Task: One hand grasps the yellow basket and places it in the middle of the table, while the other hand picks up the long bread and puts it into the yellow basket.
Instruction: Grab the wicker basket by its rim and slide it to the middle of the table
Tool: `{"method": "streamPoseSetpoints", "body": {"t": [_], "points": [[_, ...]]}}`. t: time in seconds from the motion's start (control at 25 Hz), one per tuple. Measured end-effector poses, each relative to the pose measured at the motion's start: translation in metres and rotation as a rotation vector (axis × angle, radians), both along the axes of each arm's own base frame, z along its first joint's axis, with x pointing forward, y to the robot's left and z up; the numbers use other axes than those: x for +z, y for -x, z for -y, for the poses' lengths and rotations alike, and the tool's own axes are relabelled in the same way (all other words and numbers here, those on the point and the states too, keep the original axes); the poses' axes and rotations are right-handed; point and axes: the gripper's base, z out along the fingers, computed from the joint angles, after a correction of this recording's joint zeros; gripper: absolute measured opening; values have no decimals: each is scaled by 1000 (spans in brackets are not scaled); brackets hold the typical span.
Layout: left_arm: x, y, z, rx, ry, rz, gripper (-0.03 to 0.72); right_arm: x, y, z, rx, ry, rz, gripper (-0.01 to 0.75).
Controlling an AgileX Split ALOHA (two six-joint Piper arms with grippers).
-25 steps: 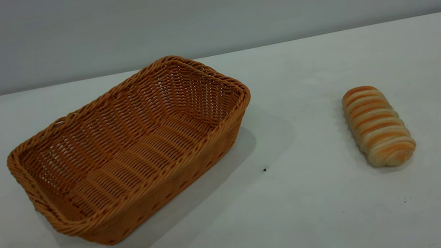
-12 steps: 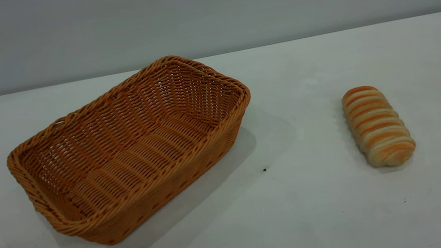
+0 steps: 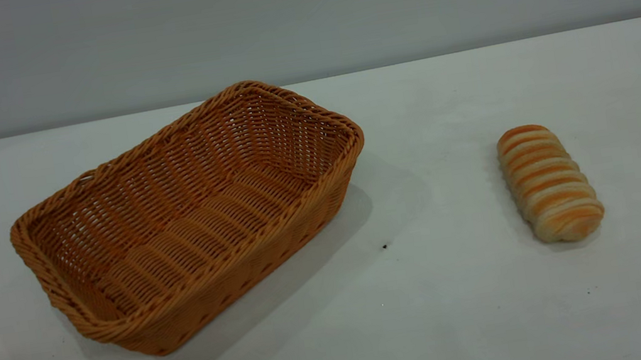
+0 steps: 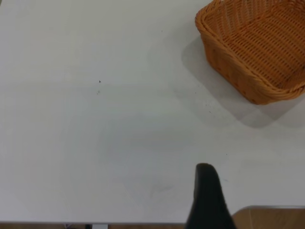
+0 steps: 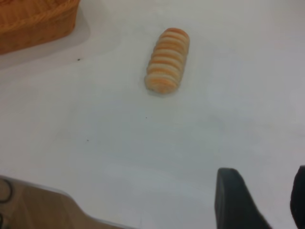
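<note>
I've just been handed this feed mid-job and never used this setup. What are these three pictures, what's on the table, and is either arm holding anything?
You are looking at a two-arm robot at a white table. The wide picture comes from a fixed camera looking over the table from the arms' side; neither arm shows in it. The other two come from cameras on the wrists.

A woven orange-tan basket sits toward the left, empty. A striped bread loaf lies apart from it on the right.

The dark shape in the left wrist picture is part of the left gripper, back from the basket. The right gripper shows two dark fingers with a gap, well short of the bread. Nothing is held yet.
</note>
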Motion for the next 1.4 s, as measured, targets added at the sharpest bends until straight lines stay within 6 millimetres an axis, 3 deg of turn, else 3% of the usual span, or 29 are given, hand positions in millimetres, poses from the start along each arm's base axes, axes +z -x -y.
{"method": "streamPoseSetpoints", "body": {"t": [0.2,0.4,0.56,0.68,0.96,1.16,1.4], "points": [[0,0,0,0,0,2,555,0,0,0,1,-1,0,334],[19,3,4,-20,40,111,555,0,0,0,2,-3,1,334],[21,-10,7,-69,54,4,555,4,0,-1,6,-11,28,334],[26,-36,6,-67,59,-104,555,14,-10,-2,13,0,31,334],[30,-127,1,-11,114,-338,555,49,-75,-10,54,31,-33,380],[-4,-192,-3,56,156,-507,555,53,-120,-17,91,54,-116,410],[-58,-242,-4,131,225,-616,555,43,-145,-19,89,52,-164,413]]}}
